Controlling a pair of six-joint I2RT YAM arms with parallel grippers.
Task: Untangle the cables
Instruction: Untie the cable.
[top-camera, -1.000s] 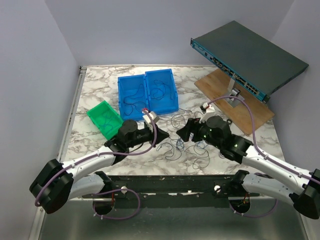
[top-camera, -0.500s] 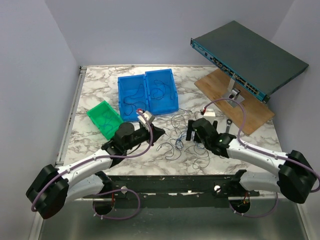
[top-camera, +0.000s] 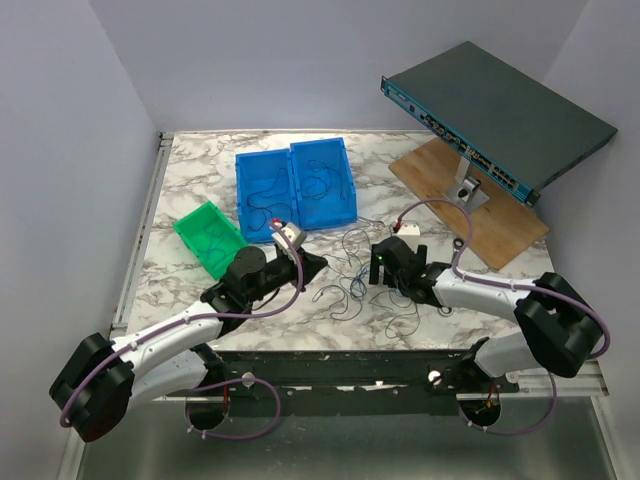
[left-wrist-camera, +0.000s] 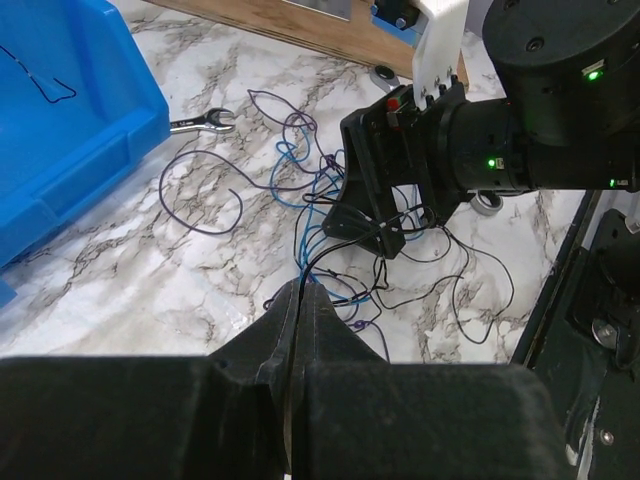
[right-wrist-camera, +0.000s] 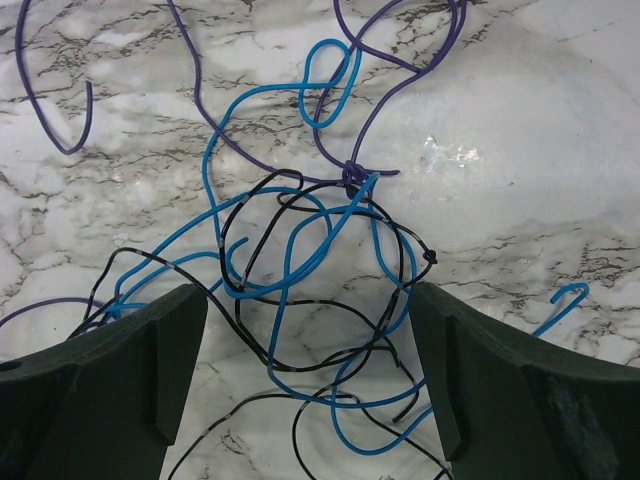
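Blue, blk, purple cables (right-wrist-camera: 352, 178), thin, curly, tangled w/ knot

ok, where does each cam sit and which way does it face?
Top external: above, behind the bases, looking down on the table; both arms, left gripper, right gripper show.
Left wrist: looks past its shut fingers at the cables and right gripper.
Right wrist: looks down at the cables between its open fingers.
Shared: cables, in all three.

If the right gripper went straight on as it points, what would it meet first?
Probably the tangle of blue and black wires lying between the right gripper's open jaws, then the table beneath; depth is unclear.
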